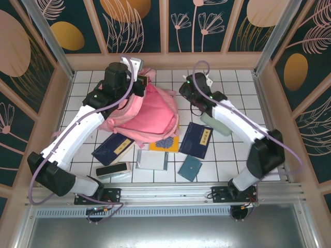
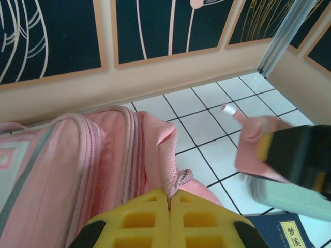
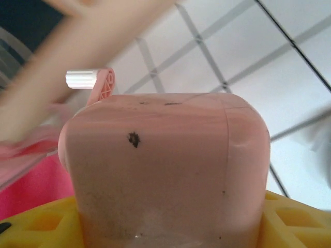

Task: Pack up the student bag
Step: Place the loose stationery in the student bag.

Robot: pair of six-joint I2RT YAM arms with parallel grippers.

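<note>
Pink and soft, the student bag lies just left of the table's centre in the overhead view, its top toward 12 o'clock. The left gripper sits at the bag's 12 o'clock edge. The right gripper hangs just off its 3 o'clock side, above a pale green case. Loose things lie on the tiles along the bag's 6 o'clock side: a dark blue book at 7, a yellow book touching the bag's lower edge, a second blue book at 4, a grey folder, a teal pouch and a dark box.

From the left wrist, the yellow fingers are pressed together on a ridge of the bag's fabric beside the zip, pinching it. At 3 o'clock the other gripper carries a pink pencil sharpener with a white crank knob.

From the right wrist, that pink sharpener stands between the right fingers, which grip its sides at a middling width.

My judgement is that packing has barely begun. One sharpener is in hand but outside the bag, and the books, folder, pouch, box and green case all lie on the table. I cannot tell whether the bag's mouth is open.
</note>
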